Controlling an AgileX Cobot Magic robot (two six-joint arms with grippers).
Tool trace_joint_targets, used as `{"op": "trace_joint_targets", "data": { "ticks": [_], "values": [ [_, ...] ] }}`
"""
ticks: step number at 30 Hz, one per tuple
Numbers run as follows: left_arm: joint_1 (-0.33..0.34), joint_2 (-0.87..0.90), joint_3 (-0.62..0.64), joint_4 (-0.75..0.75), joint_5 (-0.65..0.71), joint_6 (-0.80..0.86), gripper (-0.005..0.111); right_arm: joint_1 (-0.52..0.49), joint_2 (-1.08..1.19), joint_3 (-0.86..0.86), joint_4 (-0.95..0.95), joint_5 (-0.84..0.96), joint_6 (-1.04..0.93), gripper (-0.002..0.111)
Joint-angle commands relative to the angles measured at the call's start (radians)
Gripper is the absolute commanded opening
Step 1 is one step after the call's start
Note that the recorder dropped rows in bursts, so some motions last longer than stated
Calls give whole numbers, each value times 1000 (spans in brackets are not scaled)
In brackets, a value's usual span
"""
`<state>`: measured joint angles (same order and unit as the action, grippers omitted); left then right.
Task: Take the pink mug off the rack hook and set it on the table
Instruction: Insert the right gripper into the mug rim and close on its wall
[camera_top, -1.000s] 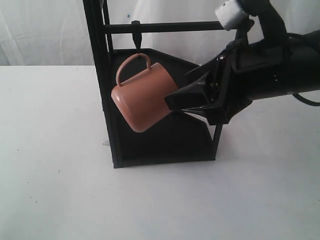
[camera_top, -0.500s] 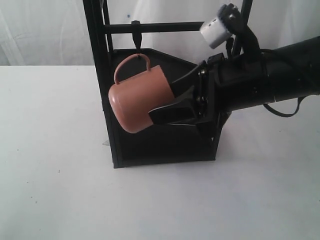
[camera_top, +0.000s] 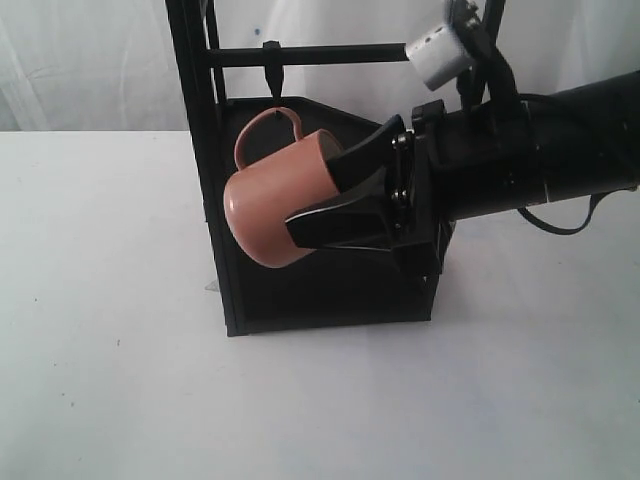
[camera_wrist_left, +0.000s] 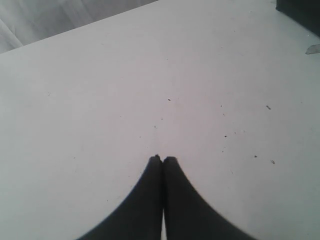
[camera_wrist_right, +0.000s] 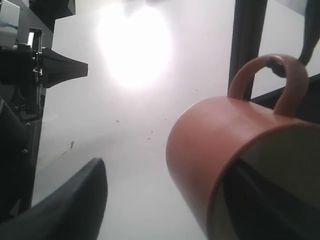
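The pink mug (camera_top: 268, 205) hangs by its handle (camera_top: 266, 124) from the rack hook (camera_top: 272, 78), tipped with its mouth toward my right gripper (camera_top: 312, 198). That gripper is open and straddles the mug wall. One finger reaches into the cream inside, and the other finger (camera_top: 328, 228) lies outside along the mug's body. In the right wrist view the mug (camera_wrist_right: 210, 140) fills the lower right of the frame, and the outer finger (camera_wrist_right: 75, 200) stands well apart from it. My left gripper (camera_wrist_left: 162, 159) is shut and empty, low over the white table (camera_wrist_left: 125, 90).
The tall black rack (camera_top: 195, 150) stands at mid-table with its crossbar (camera_top: 330, 55) above the mug and a slanted shelf (camera_top: 330, 290) behind and below it. The rack post (camera_wrist_right: 247, 45) runs close by the mug. Bare white table (camera_top: 110, 380) lies left and in front.
My right gripper has pushed leftward, slipping one finger into the mug's mouth. The mug has swung a little left and tipped further on the hook. The left gripper was already shut and has not moved.
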<state>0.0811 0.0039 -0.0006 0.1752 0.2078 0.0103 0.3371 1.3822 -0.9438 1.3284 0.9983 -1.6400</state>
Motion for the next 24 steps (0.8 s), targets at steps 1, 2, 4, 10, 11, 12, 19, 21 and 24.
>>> {"op": "trace_joint_targets", "data": {
  "ticks": [1, 2, 4, 10, 11, 12, 19, 21, 24],
  "values": [
    [-8, -4, 1, -3, -1, -10, 0, 1, -2, 9, 17, -10, -12, 53],
    [-8, -4, 1, -3, -1, -10, 0, 1, -2, 9, 17, -10, -12, 50],
    [-8, -4, 1, -3, -1, -10, 0, 1, -2, 9, 17, -10, -12, 46],
    [-8, -4, 1, -3, -1, -10, 0, 1, -2, 9, 17, -13, -12, 44],
    [-8, -4, 1, -3, -1, -10, 0, 1, -2, 9, 17, -13, -12, 44],
    [-8, -4, 1, -3, -1, -10, 0, 1, -2, 9, 17, -13, -12, 44],
    [-8, -4, 1, -3, -1, -10, 0, 5, -2, 9, 29, -30, -12, 43],
    [-8, -4, 1, -3, -1, -10, 0, 5, -2, 9, 29, -37, -3, 39],
    [-8, -4, 1, -3, -1, -10, 0, 5, -2, 9, 29, -37, -3, 31]
  ]
}}
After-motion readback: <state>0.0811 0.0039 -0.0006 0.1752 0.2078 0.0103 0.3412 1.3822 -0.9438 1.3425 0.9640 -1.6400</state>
